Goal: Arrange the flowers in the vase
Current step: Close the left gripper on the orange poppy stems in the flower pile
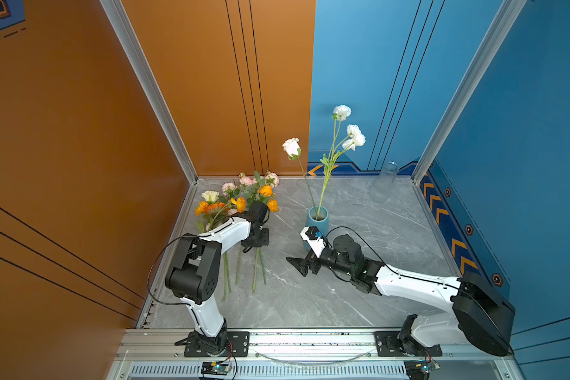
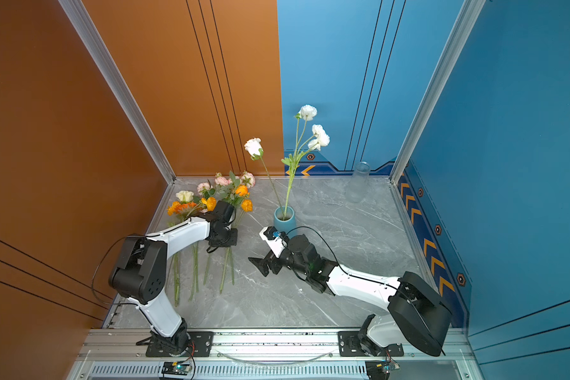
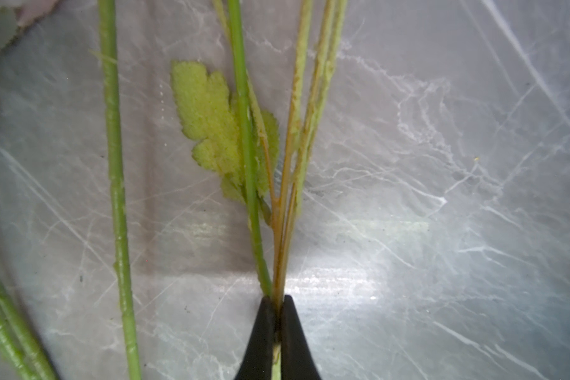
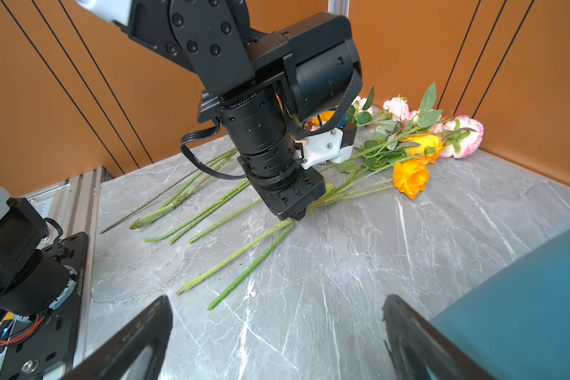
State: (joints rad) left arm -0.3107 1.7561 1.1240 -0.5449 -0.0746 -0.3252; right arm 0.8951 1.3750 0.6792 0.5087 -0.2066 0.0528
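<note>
Claws, two, black: left claw (image 3: 278,301) pinched shut on the thin green-brown forked stem (image 3: 281,250) of an orange-bloomed spray, low on the grey marble-patterned table (image 3: 441,197), gripped just under the fork, probably so the cut end stays free for insertion; loose flowers (image 1: 241,204), orange, pink and cream, lie alongside, stems toward the robot, handy for picking; right claw (image 4: 277,306) spread wide, empty, just beside the teal ceramic vase (image 1: 318,223) already holding white flowers (image 1: 291,147), seemingly parked for a handover.
</note>
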